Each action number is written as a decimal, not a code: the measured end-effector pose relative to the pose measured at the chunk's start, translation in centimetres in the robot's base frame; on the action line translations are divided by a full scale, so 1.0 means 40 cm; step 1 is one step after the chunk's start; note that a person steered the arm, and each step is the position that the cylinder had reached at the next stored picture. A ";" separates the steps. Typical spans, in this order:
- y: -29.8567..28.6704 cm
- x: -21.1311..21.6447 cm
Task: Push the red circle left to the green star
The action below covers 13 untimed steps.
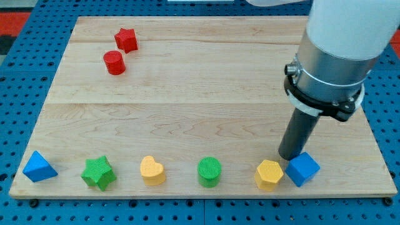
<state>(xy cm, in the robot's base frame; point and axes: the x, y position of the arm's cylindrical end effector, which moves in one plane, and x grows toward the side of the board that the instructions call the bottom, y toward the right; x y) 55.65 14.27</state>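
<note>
The red circle (114, 63) lies on the wooden board (206, 94) near the view's top left, just below the red star (126, 40). The green star (99, 173) sits in the row along the view's bottom, at the left. My tip (290, 156) is at the view's bottom right, just above the blue cube (303, 169) and the yellow hexagon (269, 175), far from the red circle and the green star.
The bottom row also holds a blue triangle (39, 167), a yellow heart (152, 170) and a green circle (209, 172). The arm's grey and white body (337, 50) looms over the board's right side. Blue pegboard surrounds the board.
</note>
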 end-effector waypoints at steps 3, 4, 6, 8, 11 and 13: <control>0.060 -0.001; 0.000 -0.074; -0.288 -0.131; -0.633 -0.150; -0.910 -0.421; -0.833 -0.538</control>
<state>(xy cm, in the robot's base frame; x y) 34.14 -19.05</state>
